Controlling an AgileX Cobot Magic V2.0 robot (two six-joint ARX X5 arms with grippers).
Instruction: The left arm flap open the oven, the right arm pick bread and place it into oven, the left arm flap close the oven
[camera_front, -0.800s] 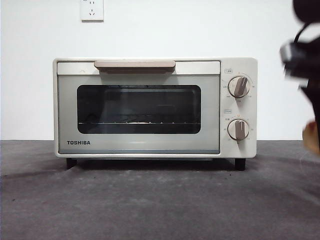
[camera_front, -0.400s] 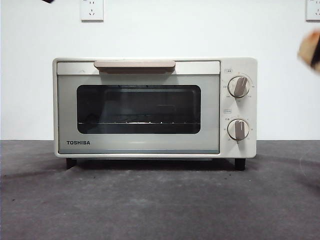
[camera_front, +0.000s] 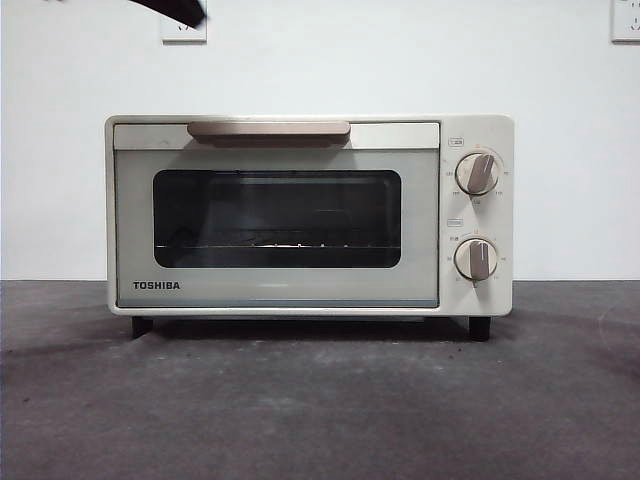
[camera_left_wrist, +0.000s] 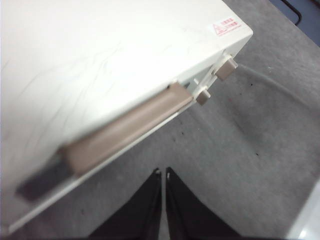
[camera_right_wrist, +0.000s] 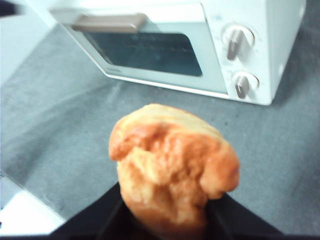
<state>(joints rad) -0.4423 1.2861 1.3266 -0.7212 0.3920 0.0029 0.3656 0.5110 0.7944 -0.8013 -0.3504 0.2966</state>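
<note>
The cream-white TOSHIBA oven (camera_front: 310, 215) stands mid-table with its door closed, its beige bar handle (camera_front: 269, 129) along the top. It also shows in the right wrist view (camera_right_wrist: 200, 45) and the left wrist view (camera_left_wrist: 100, 65). My left gripper (camera_left_wrist: 162, 172) is shut and empty, hovering above the table in front of the handle (camera_left_wrist: 125, 127); its black tip (camera_front: 175, 10) shows at the top of the front view. My right gripper is shut on the golden-orange bread (camera_right_wrist: 172, 167), held above the table off to the oven's knob side; the bread hides its fingertips.
Two round knobs (camera_front: 478, 173) sit on the oven's right panel. Grey cloth covers the table (camera_front: 320, 400). A white wall with power sockets (camera_front: 184, 30) is behind.
The right arm with the bread has risen and left the front view at the right edge. A black gripper tip has come in at the top left, moving rightward above the oven.
</note>
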